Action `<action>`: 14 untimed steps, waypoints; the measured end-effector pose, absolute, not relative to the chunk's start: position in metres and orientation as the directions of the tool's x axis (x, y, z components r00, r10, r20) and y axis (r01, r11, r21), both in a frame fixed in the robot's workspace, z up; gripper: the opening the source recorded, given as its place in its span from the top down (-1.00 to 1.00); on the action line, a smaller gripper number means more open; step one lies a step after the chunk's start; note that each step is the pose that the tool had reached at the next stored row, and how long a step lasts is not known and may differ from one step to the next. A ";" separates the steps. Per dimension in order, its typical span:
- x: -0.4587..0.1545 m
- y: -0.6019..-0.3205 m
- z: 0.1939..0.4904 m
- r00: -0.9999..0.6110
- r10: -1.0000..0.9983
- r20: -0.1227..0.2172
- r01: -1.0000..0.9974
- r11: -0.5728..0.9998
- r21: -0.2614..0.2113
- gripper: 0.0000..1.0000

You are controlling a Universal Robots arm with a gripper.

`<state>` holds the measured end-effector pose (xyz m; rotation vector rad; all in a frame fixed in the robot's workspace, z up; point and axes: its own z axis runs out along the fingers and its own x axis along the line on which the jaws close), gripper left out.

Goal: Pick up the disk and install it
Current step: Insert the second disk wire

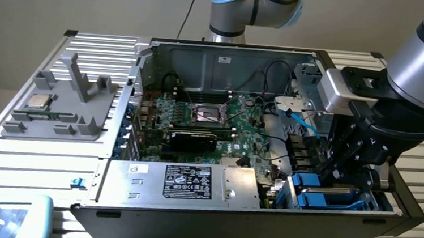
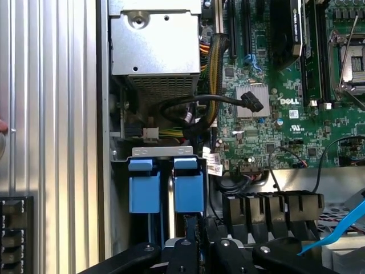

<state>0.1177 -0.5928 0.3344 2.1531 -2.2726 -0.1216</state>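
We have the end effector lowered into the drive bay of the open computer case, fingers pinching what appears to be the disk edge-on so it slides between the bay walls. Just beside it sits a second blue carrier; clearance either side is tight.

Ribbed bare-metal table, glossy blue plastic disk frame, matt green circuit board
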 end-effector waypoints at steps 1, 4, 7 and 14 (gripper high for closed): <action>0.118 -0.593 0.334 -0.055 -0.997 -0.047 -0.997 0.052 0.062 0.69; 0.118 -0.593 0.333 -0.055 -0.997 -0.047 -0.997 0.052 0.062 0.69; 0.118 -0.593 0.333 -0.055 -0.997 -0.047 -0.997 0.052 0.062 0.69; 0.118 -0.592 0.335 -0.055 -0.997 -0.048 -0.997 0.052 0.062 0.40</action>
